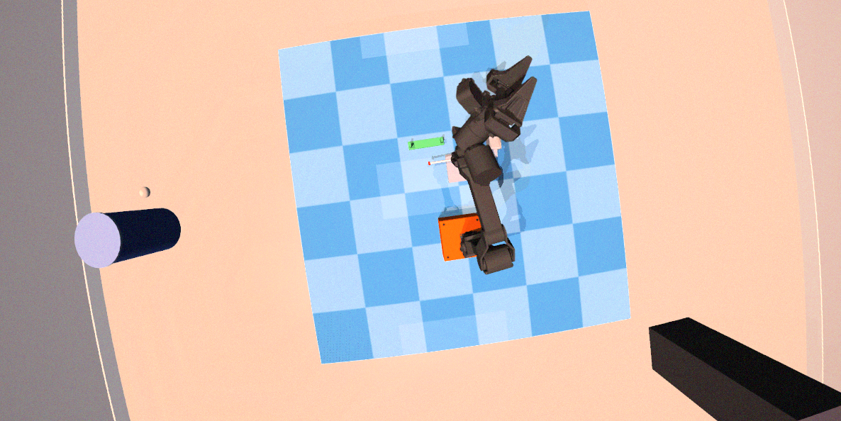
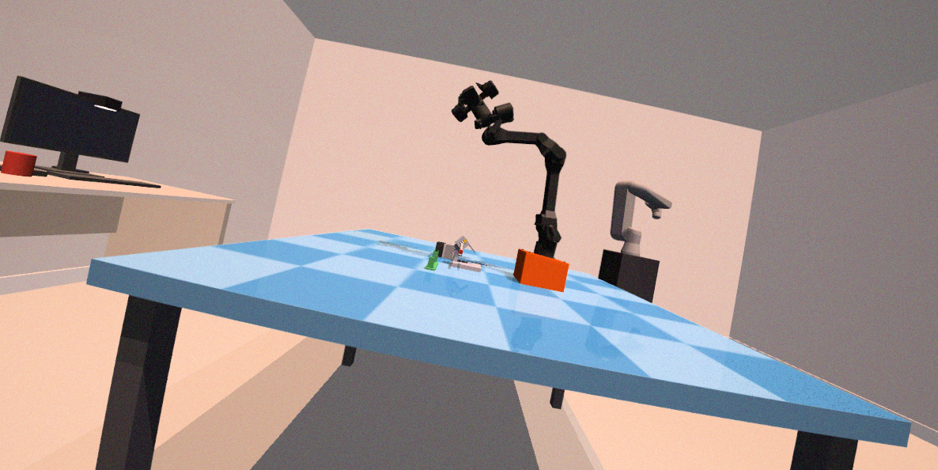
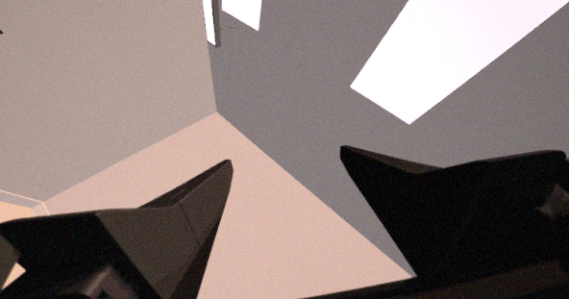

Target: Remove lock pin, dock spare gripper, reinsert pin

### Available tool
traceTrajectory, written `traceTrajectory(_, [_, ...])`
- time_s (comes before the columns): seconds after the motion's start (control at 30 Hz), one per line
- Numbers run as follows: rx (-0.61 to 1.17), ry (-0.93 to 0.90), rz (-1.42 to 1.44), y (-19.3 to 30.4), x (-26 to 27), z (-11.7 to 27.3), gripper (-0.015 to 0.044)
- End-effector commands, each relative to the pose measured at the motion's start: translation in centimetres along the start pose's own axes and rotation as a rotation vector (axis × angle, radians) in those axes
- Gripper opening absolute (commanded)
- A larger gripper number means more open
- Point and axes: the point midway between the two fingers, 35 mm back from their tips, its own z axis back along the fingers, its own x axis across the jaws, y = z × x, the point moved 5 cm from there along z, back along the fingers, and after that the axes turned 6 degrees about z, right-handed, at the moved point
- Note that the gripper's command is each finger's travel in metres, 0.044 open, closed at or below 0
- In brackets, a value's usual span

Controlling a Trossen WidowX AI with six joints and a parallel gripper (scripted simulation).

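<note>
My gripper (image 1: 532,68) (image 3: 286,158) is open, with nothing between its fingers. It is raised high above the table and points up toward the wall and ceiling. The lock pin, a thin white rod with a red end (image 1: 429,163) (image 2: 460,252), is at the mount. A pale pink base plate (image 1: 454,173) (image 2: 467,266) lies there, partly hidden under the arm in the top view. A pale pink part (image 1: 494,143), possibly the spare gripper, shows beside the arm. The socket is too small and covered to tell how far the pin is through it.
A green rack (image 1: 426,142) (image 2: 431,263) with two small uprights stands near the pin's red end. An orange box (image 1: 454,235) (image 2: 541,271) stands under the arm's base. The arm stretches above the mount area. A checkered blue table (image 1: 341,335) (image 2: 262,296) carries everything.
</note>
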Motion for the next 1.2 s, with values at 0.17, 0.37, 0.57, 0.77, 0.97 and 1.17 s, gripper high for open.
traceTrajectory(0.17, [-0.215,-0.191,0.063,-3.8,4.1,1.4,0.0300])
traceTrajectory(0.37, [-0.481,-0.489,0.131,-7.6,9.8,5.5,0.0300])
traceTrajectory(0.57, [-0.704,-0.834,0.191,-9.2,14.8,11.7,0.0300])
traceTrajectory(0.77, [-0.865,-1.222,0.259,-8.5,18.2,19.0,0.0300])
traceTrajectory(0.97, [-0.943,-1.644,0.351,-5.6,19.2,26.2,0.0300])
traceTrajectory(1.17, [-0.918,-2.062,0.479,-1.6,17.9,31.9,0.0300])
